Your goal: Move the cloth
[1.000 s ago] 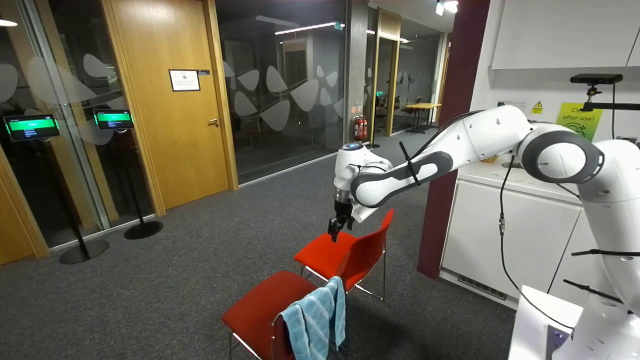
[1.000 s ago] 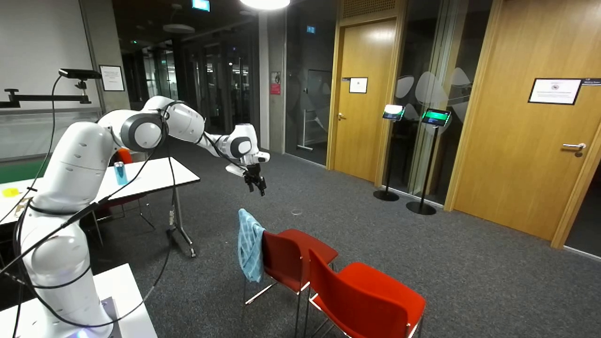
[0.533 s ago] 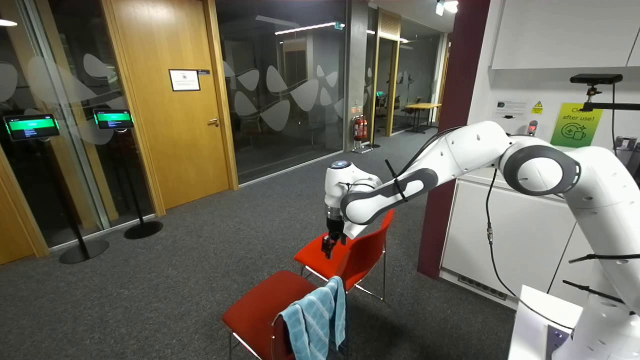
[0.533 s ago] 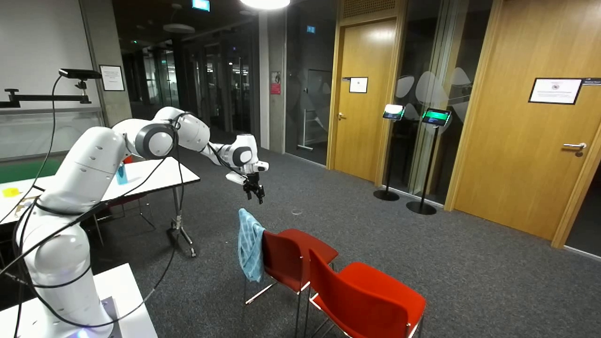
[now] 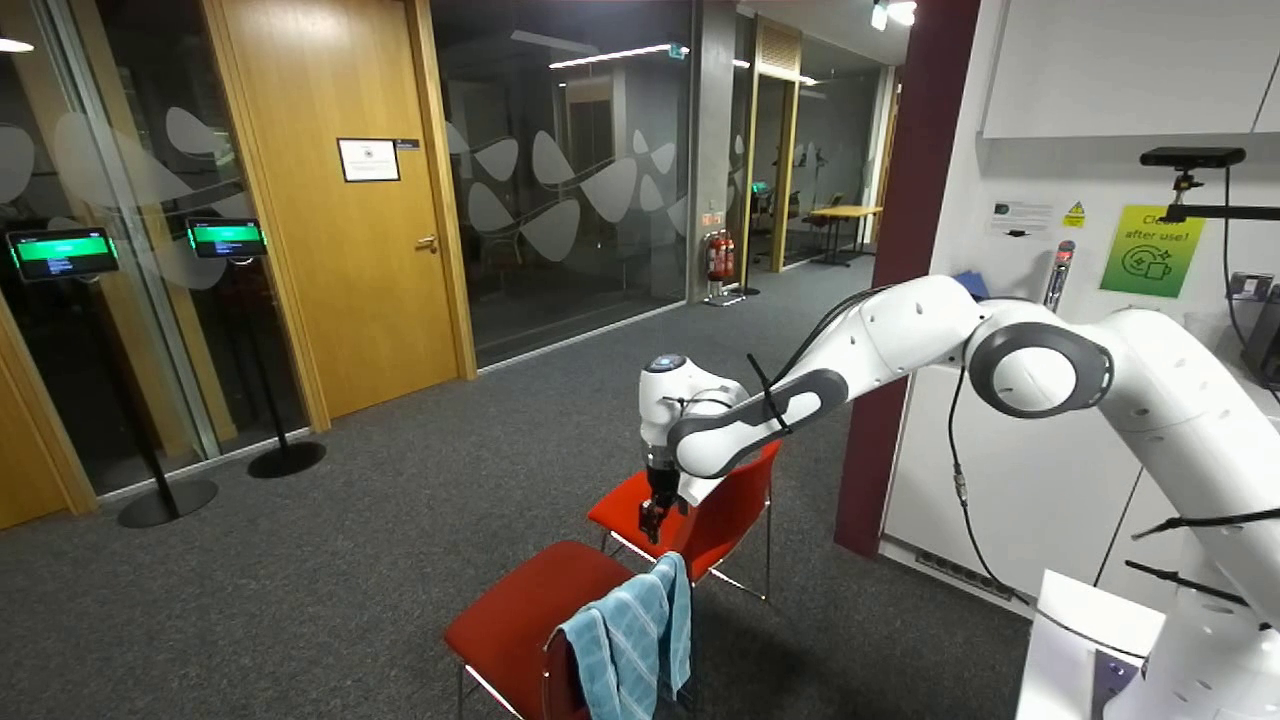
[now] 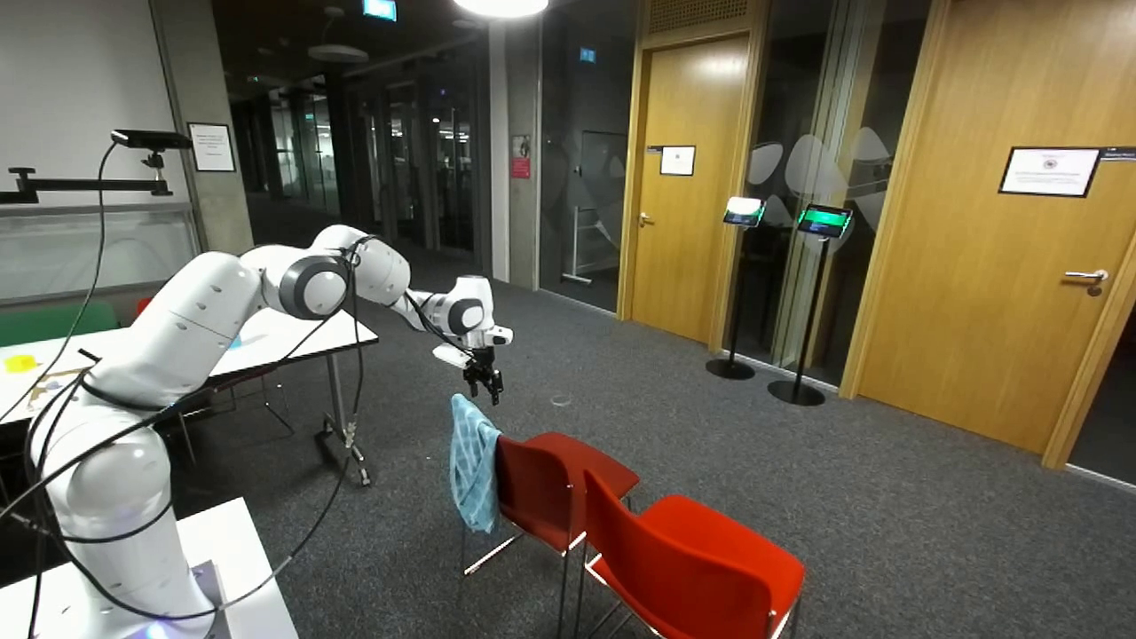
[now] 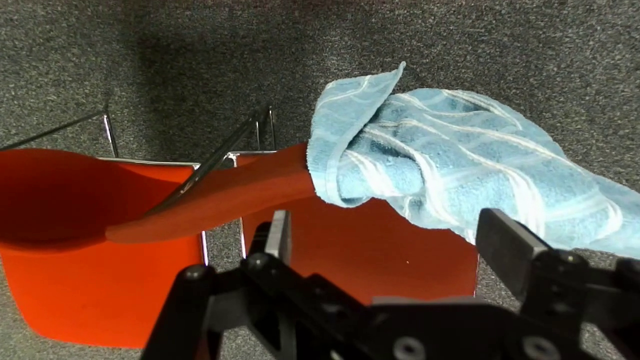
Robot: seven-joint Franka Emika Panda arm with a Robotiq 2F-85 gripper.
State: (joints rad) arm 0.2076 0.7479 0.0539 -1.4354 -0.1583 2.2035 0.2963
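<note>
The cloth [image 5: 630, 635], light blue with pale stripes, hangs over the backrest of the dark red chair [image 5: 535, 620]; it also shows in an exterior view [image 6: 474, 470]. In the wrist view the cloth [image 7: 450, 155] spreads across the upper middle and right, ahead of the fingers and partly behind the right finger. My gripper [image 5: 664, 524] is above the chair backs in both exterior views [image 6: 485, 396], pointing down. In the wrist view the gripper [image 7: 385, 235] is wide open, with nothing between its fingers; the dark red seat shows below the gap.
A bright red chair [image 6: 701, 568] stands beside the dark red one; its seat [image 7: 100, 295] shows at the wrist view's lower left. A white table [image 6: 302, 333] stands near the arm. Two screen stands [image 5: 285, 458] stand by the doors. A white cabinet [image 5: 1020, 470] is behind the arm.
The arm has reached lower and my gripper has moved down, closer to the chair with the cloth. The cloth and the chairs have not moved.
</note>
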